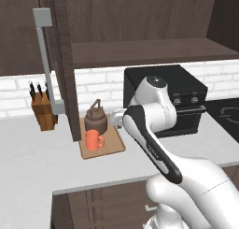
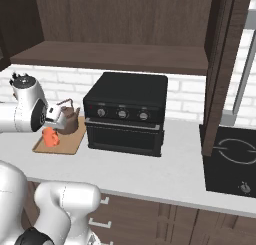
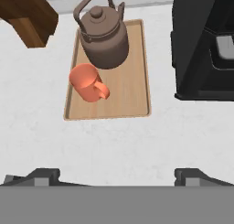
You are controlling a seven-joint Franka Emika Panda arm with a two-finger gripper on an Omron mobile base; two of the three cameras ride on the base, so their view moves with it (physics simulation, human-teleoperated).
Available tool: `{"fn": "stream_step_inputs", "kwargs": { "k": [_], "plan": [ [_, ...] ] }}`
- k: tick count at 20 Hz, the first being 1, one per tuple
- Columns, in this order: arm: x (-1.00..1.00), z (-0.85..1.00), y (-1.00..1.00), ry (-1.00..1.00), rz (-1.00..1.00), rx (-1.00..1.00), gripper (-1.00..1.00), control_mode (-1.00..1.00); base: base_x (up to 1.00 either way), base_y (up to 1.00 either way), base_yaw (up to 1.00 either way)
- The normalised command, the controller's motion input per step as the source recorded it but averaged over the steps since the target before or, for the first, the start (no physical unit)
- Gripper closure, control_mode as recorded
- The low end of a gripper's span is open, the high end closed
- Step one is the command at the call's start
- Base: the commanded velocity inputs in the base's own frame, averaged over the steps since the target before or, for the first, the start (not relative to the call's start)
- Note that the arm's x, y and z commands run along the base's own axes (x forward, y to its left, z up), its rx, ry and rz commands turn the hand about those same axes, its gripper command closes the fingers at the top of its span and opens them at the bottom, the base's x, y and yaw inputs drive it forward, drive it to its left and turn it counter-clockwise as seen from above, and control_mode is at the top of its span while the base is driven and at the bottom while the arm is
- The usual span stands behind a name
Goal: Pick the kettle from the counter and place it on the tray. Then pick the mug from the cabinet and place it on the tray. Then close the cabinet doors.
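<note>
Fingers point(image 3: 45, 176) spread wide, holding nothing; I hover above worktop point(image 3: 114, 145). Kettle point(image 3: 104, 38) and mug point(image 3: 87, 82) both sit on tray point(image 3: 130, 93). I judge doors next: left cabinet door point(image 1: 63, 64) open, up-left of hand, handle vertical.

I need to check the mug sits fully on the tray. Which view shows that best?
The hand view: the mug stands wholly inside the tray rim. The left base view shows it side-on; in the right base view the arm partly hides it.
</note>
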Motion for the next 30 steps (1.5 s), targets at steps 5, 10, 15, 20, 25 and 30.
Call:
{"fn": "stream_step_inputs", "kwargs": {
  "k": [5,10,15,20,25,30],
  "plan": [
    [-0.64,0.3,-0.93,0.0,-0.2,0.07,-1.0,-1.0,0.0,0.0,0.0],
    [-0.3,0.06,-0.98,0.0,-0.21,0.03,1.0,-1.0,0.0,0.0,0.0],
    [-0.23,0.0,-0.97,0.0,-0.23,0.09,1.0,-1.0,0.0,0.0,0.0],
    [-0.21,0.0,-1.0,0.0,-0.17,0.23,1.0,-1.0,0.0,0.0,0.0],
    [-0.27,0.0,-1.0,-0.02,-0.12,0.33,1.0,-1.0,0.0,0.0,0.0],
    [-0.04,-0.04,-0.65,-0.07,-0.08,0.2,1.0,-1.0,0.0,0.0,0.0]
  ]
}}
